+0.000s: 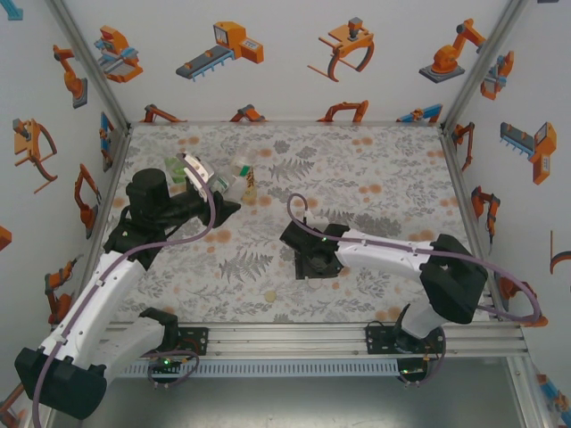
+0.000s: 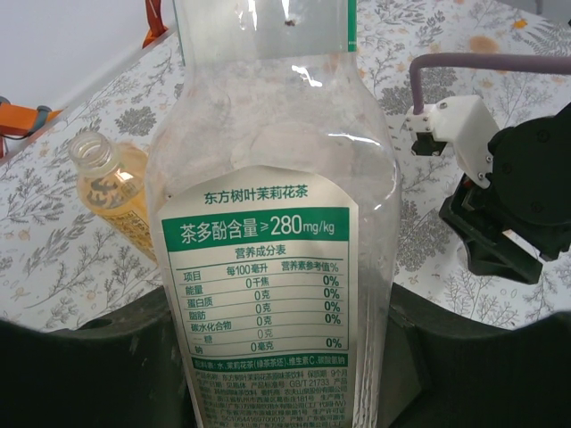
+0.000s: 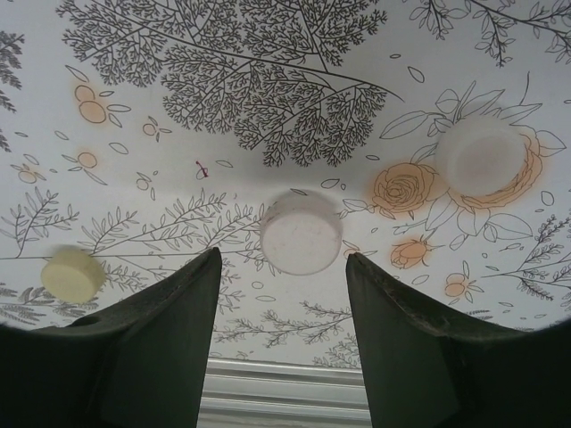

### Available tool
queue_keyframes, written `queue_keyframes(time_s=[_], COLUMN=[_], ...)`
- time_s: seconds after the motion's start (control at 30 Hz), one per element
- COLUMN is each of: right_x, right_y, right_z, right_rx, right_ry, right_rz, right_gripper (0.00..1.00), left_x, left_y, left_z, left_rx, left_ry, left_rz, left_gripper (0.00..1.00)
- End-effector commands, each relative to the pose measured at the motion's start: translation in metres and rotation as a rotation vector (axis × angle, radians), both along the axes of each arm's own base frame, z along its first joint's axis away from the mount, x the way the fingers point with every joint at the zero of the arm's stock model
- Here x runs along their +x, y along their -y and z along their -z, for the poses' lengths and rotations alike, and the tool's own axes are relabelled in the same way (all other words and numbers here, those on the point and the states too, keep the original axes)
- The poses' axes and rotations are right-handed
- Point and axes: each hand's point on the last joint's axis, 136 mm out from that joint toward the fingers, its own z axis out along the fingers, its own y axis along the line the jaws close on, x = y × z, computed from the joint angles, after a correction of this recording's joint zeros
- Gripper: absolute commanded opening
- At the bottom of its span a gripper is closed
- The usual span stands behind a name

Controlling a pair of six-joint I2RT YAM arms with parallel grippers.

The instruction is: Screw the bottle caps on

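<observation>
My left gripper (image 2: 285,361) is shut on a clear, colourless bottle (image 2: 268,178) with a white and green label, held upright between both jaws; from above, the bottle (image 1: 198,169) is at the back left, in my left gripper (image 1: 217,194). An amber bottle (image 2: 111,192) with an open neck stands just beside it (image 1: 252,185). A third bottle (image 1: 239,169) with a green tint stands to the left of the held one. My right gripper (image 3: 281,259) hangs open over the mat, a white cap (image 3: 302,234) lying just ahead of its fingertips. A pale yellow cap (image 3: 71,275) lies to its left, a blurred pale cap (image 3: 482,156) to its right.
The floral mat (image 1: 357,169) covers the table. The pale yellow cap (image 1: 270,297) sits near the aluminium front rail (image 1: 294,332). My right gripper (image 1: 317,260) is at the table's middle, and the left wrist view catches it (image 2: 517,209) to the right of the held bottle. Walls close in three sides.
</observation>
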Motion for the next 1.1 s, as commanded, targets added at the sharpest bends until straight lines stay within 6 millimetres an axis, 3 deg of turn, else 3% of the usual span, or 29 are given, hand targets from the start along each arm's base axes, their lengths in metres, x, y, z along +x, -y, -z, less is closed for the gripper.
queue_keyframes(time_s=[0.0,0.3,1.07], right_x=[0.001,-0.005,-0.012], right_y=[0.001,0.001,0.008], right_z=[0.005,0.022,0.037], right_rx=[-0.028,-0.041,-0.061], right_ry=[-0.002,-0.047,-0.08], right_rz=[0.023,0.025,0.037], right_gripper=[0.56,0.55,0.49], left_x=[-0.001,-0.002,-0.007], left_y=[0.0,0.001,0.009], left_z=[-0.008,-0.007,-0.004], left_rx=[-0.025,-0.028,-0.024], left_ry=[0.022,0.018,0.007], left_rz=[-0.001,0.007,0.036], left_gripper=[0.04,0.05,0.07])
